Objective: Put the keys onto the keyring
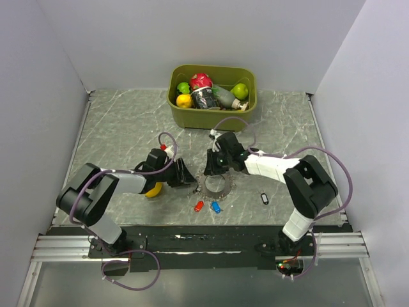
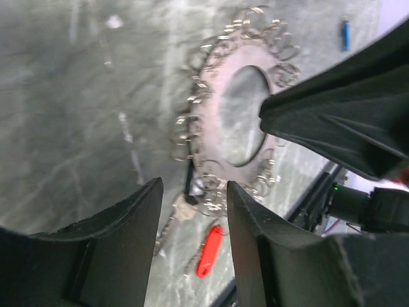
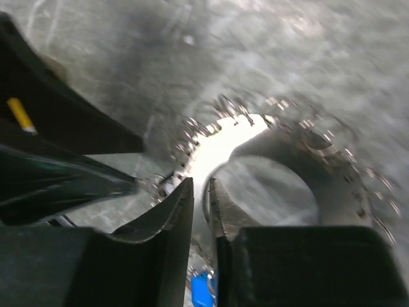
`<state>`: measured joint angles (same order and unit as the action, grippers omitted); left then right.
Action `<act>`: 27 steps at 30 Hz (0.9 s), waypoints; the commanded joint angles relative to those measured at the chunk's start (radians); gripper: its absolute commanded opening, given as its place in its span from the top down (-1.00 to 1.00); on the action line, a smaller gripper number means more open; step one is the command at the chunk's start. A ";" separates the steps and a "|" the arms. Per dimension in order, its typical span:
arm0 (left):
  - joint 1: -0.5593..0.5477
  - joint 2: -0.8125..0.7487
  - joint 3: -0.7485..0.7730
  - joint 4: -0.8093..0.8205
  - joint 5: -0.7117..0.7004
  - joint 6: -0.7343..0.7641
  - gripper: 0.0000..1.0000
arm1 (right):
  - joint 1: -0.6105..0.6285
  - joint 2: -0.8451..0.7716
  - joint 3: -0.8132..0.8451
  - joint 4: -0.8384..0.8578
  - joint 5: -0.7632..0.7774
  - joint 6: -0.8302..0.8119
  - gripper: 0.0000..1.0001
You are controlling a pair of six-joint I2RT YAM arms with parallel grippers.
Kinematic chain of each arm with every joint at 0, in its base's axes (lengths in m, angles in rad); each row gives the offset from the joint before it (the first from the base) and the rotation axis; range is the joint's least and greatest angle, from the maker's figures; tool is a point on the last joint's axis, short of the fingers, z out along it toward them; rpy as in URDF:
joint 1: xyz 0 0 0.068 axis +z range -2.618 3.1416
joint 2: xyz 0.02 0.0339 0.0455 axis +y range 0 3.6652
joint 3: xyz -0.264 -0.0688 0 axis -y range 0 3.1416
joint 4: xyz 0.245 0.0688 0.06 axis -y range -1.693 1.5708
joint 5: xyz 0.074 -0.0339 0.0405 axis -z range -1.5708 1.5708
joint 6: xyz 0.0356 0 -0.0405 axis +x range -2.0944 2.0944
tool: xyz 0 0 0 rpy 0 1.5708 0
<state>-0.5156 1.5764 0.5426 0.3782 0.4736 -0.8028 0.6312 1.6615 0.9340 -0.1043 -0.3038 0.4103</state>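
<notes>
The keyring, a flat grey-brown ring with small wire loops round its rim, lies near the front middle of the table. A red key and a blue key lie just in front of it, and a black key lies to the right. My left gripper is open and empty at the ring's left edge. In the left wrist view its fingertips flank the ring's near rim, with the red key between them. My right gripper is nearly shut, above the ring's band at the hole's edge; the blue key shows below.
A yellow lemon lies under my left forearm. A green bin of toy fruit and bottles stands at the back middle. White walls enclose the marbled table on three sides, and a black rail runs along its front.
</notes>
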 commanded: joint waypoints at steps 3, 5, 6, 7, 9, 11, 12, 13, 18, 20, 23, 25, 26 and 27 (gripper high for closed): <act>0.002 0.054 0.037 0.010 -0.038 -0.012 0.02 | 0.028 0.055 0.078 0.064 -0.051 0.027 0.66; 0.002 0.062 0.028 0.037 -0.039 -0.022 0.02 | 0.032 0.066 0.081 0.064 -0.031 0.035 0.70; 0.002 0.065 0.031 0.039 -0.043 -0.022 0.03 | 0.030 0.067 0.078 0.069 -0.024 0.041 0.71; 0.002 0.071 0.034 0.036 -0.056 -0.021 0.03 | 0.032 0.069 0.077 0.078 -0.021 0.041 0.72; 0.003 0.083 0.049 0.034 -0.058 -0.019 0.03 | 0.032 0.075 0.086 0.071 -0.029 0.041 0.72; 0.003 0.111 0.068 0.042 -0.050 -0.018 0.05 | 0.032 0.087 0.092 0.072 -0.040 0.042 0.72; 0.002 0.120 0.072 0.045 -0.049 -0.016 0.05 | 0.033 0.093 0.097 0.071 -0.041 0.045 0.72; 0.003 0.132 0.082 0.033 -0.056 -0.010 0.06 | 0.033 0.106 0.101 0.068 -0.041 0.044 0.72; 0.003 0.155 0.145 -0.039 -0.115 0.053 0.07 | 0.035 0.135 0.092 0.068 -0.049 0.048 0.74; 0.003 0.168 0.151 -0.027 -0.112 0.056 0.07 | 0.036 0.152 0.089 0.072 -0.046 0.053 0.74; 0.003 0.188 0.146 0.019 -0.075 0.048 0.08 | 0.036 0.167 0.086 0.074 -0.032 0.065 0.76; 0.003 0.191 0.135 0.068 -0.043 0.044 0.13 | 0.036 0.169 0.078 0.077 -0.029 0.067 0.77; 0.003 0.189 0.125 0.083 -0.030 0.043 0.15 | 0.036 0.167 0.075 0.077 -0.024 0.068 0.77; 0.003 0.191 0.119 0.103 -0.017 0.043 0.17 | 0.036 0.167 0.074 0.078 -0.023 0.068 0.77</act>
<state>-0.5137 1.7405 0.6796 0.4171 0.4255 -0.7788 0.6586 1.8271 0.9977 -0.0505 -0.3462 0.4702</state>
